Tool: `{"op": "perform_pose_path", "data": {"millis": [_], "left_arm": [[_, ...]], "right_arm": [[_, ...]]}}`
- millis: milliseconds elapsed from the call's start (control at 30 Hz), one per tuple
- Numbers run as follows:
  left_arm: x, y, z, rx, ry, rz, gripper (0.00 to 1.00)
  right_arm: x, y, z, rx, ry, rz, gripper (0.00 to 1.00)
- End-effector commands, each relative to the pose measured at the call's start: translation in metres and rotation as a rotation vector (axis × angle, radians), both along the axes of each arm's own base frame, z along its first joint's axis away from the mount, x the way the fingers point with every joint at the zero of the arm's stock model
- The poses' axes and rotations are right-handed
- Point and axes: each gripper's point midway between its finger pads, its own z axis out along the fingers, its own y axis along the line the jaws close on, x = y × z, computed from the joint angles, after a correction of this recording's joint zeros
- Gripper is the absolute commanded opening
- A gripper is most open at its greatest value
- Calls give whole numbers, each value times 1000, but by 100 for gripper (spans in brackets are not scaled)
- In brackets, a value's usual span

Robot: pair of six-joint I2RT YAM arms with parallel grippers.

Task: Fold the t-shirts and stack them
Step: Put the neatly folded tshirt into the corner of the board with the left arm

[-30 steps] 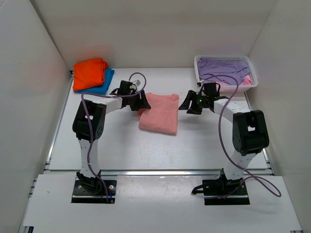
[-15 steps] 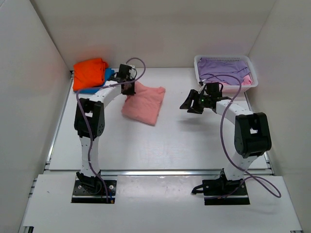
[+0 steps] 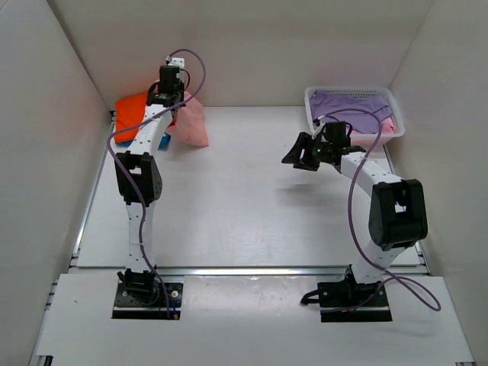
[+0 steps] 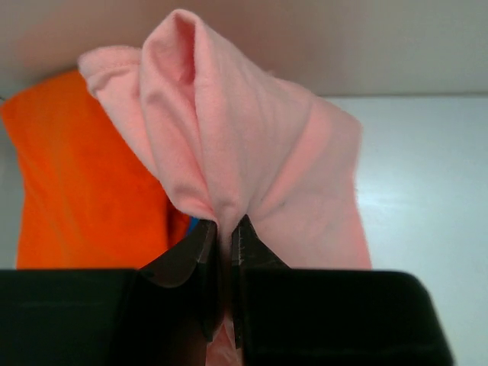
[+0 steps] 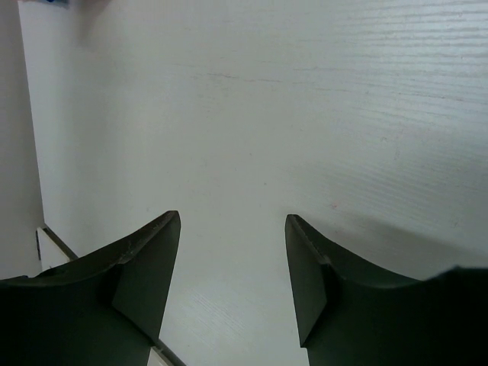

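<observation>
My left gripper (image 4: 226, 223) is shut on the folded salmon-pink t-shirt (image 4: 252, 145), which hangs lifted at the back left (image 3: 191, 122). Below and beside it lies the bright orange t-shirt (image 4: 84, 175), folded on the table (image 3: 131, 109). A sliver of the blue t-shirt (image 3: 163, 142) shows under it. My right gripper (image 5: 232, 221) stands open over the bare table with nothing between its fingers; in the top view the right gripper (image 3: 301, 152) is just left of the basket. A lavender-purple t-shirt (image 3: 347, 103) lies in that basket.
The white mesh basket (image 3: 313, 97) sits at the back right with pink cloth (image 3: 387, 126) at its right end. White walls close in the back and both sides. Purple cables loop off both arms.
My left gripper closed on the salmon-pink t-shirt, lifted it off the middle of the table and carried it back left above the orange and blue stack. The right gripper rose slightly.
</observation>
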Motion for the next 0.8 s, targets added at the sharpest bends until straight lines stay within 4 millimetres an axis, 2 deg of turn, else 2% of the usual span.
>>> {"op": "perform_pose_path", "data": {"millis": [0,33,67,100,133,200,233,333,467,533,567,633,667,700,767], "left_arm": [[22,51,44,10,-125,68,0],[26,68,55,6,-159,95,0],[31,77,51,5,-167,101,0],[33,92,61,1,-195,119,0],[36,111,58,0,-206,141,0],[42,135,53,-19,-217,159,0],[42,150,58,-30,-233,169,0],[44,173,59,-96,-260,160,0],[46,195,73,-135,-333,179,0],[50,200,65,-167,-341,180,0],[51,207,72,-174,-366,192,2],[54,219,55,-209,-357,223,4],[52,229,54,-230,-365,248,13],[50,238,53,-243,-367,280,40],[46,241,57,-265,-365,291,65]], "right_arm": [[5,10,31,19,-71,30,55],[3,12,29,19,-60,40,54],[3,13,29,16,-59,42,54],[2,13,28,15,-49,44,54],[3,15,29,12,-54,50,54],[2,16,24,7,-37,53,54],[0,18,23,5,-27,57,54],[4,23,18,-2,-21,60,54],[5,31,2,-14,16,75,53],[5,35,-1,-19,36,76,53],[3,39,1,-23,30,87,53],[3,42,0,-33,34,92,53],[2,44,-1,-37,34,96,53],[-1,46,-1,-43,38,101,53],[-1,47,1,-52,39,96,53]]}}
